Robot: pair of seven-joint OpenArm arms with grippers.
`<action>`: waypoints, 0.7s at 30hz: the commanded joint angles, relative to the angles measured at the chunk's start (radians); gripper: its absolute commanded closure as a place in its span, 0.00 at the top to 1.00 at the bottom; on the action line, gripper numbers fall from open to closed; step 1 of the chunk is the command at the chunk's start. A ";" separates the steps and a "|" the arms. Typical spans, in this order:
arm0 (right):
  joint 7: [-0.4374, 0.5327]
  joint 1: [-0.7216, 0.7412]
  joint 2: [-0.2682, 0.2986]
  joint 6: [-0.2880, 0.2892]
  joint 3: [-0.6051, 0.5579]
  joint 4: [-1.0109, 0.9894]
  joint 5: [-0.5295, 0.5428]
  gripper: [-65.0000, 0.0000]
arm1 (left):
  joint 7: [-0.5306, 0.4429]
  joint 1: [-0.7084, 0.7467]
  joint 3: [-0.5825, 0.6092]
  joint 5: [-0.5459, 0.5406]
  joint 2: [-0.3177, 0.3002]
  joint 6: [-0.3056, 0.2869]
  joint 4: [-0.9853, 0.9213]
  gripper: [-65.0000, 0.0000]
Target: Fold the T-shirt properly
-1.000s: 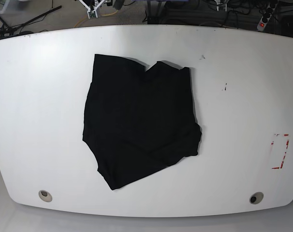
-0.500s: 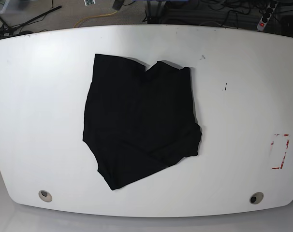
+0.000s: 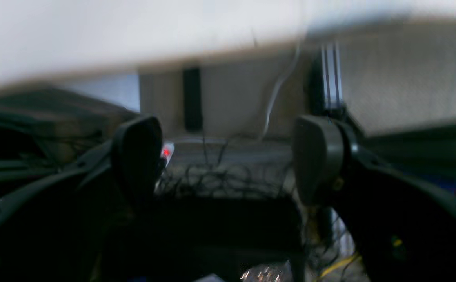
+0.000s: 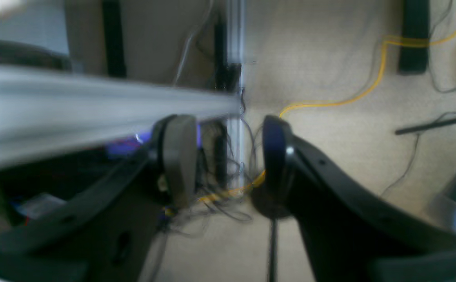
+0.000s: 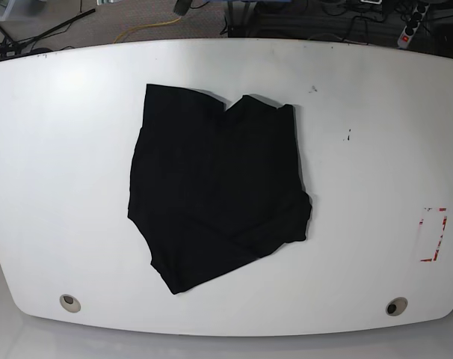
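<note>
The black T-shirt lies folded into a rough, uneven block on the white table, a little left of centre in the base view. No arm shows in the base view. In the left wrist view my left gripper stands wide open with nothing between its fingers, off the table over floor and cables. In the right wrist view my right gripper is open too, its fingers apart and empty, also over the floor. Neither gripper touches the T-shirt.
A red marked rectangle sits near the table's right edge. Two round holes lie near the front edge. Cables and a yellow cord run across the floor beyond the table's far edge.
In the base view the white arm parts at the far edge have drawn out of sight. The T-shirt has not moved.
</note>
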 commanded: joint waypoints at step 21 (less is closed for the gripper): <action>-0.184 0.416 0.025 0.010 0.104 0.035 0.176 0.40 | -0.015 -0.176 0.000 -0.219 -0.111 0.003 0.027 0.83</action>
